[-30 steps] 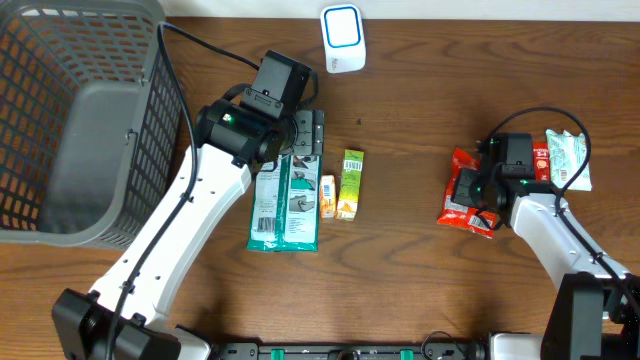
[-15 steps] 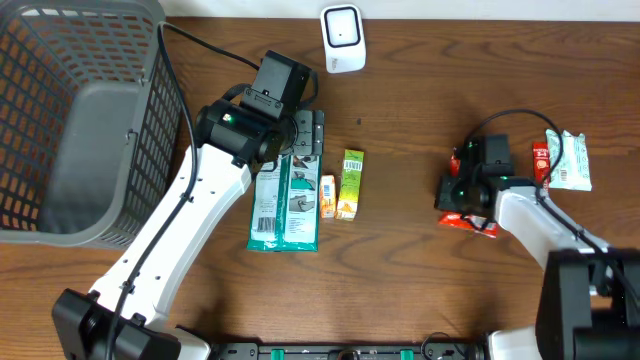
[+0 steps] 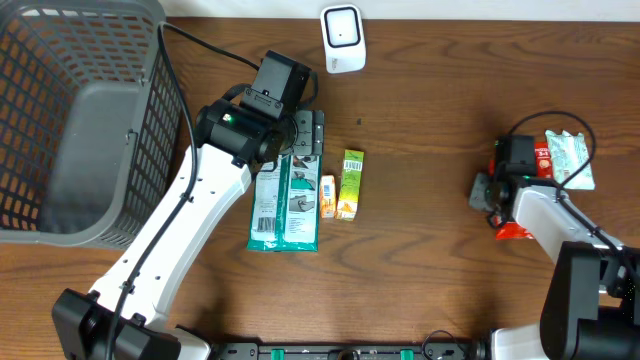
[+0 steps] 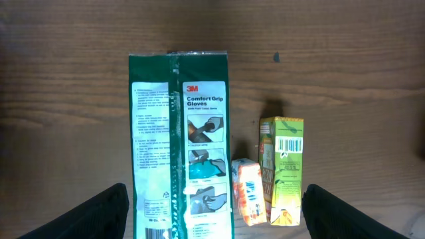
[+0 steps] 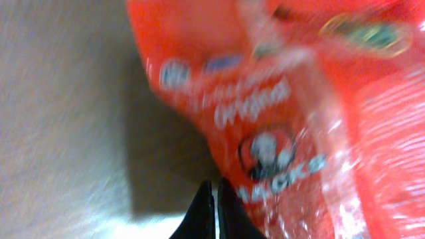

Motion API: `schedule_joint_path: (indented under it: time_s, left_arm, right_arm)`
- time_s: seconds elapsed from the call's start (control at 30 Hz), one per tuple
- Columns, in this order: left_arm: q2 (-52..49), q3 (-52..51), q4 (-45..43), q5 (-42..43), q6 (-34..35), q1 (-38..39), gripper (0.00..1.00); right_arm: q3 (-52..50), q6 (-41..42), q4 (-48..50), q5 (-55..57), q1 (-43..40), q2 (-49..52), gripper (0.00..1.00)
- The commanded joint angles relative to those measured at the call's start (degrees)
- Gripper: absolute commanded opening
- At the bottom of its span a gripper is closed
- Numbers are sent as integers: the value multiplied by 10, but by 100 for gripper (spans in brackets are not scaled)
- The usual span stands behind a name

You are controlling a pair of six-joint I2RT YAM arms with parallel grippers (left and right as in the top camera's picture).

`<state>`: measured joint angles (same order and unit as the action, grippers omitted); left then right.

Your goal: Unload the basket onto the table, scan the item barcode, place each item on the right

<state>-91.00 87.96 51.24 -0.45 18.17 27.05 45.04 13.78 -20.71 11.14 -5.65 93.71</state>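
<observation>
The red snack bag (image 5: 285, 133) is lying at the right side of the table (image 3: 430, 90), and the overhead view is showing only a red corner of it beneath the right arm. The right gripper (image 5: 214, 206) is pointing down just beside the bag's left edge with its jaws pressed together and nothing between them. Blur is hiding whether the tips are touching the film. To do this step well, the jaws are probably needing to part and pinch a free edge, so that the barcode, not visible here, is facing the white scanner (image 3: 342, 38) well away at the table's far edge. The left gripper (image 4: 216, 212) is hanging with its jaws wide apart over the 3M glove pack (image 4: 180, 153).
</observation>
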Motion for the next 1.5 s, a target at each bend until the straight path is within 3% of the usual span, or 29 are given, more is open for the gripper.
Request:
schedule_joint_path:
  time_s: [0.0,0.3,0.57,0.73,0.97,1.23,1.33,1.47]
  left_arm:
    - [0,2,3,-13,-3,-1,84]
    - [0,2,3,-13,-3,-1,84]
    - [0,2,4,-13,-3,-1,84]
    - [0,2,4,-13,-3,-1,84]
    - [0,2,3,-13,-3,-1,84]
    - [0,2,3,-13,-3,-1,84]
    - [0,2,4,-13,-3,-1,84]
    - [0,2,3,-13,-3,-1,84]
  right_arm:
    - [4,-10,22,38,-26,3,1]
    - [12,-67,33,12,-51,0,1]
    - [43,-56,-47,-212,-28,-57,7]
    - [39,5,-139,-114,-17,-62,3]
    - [-25,29,-56,-50,-30,-52,1]
    - [-39,38,-55,122,-60,-52,1]
    - [-38,38,-54,118,-65,-52,1]
    - [-27,10,-55,-9,-59,-53,5]
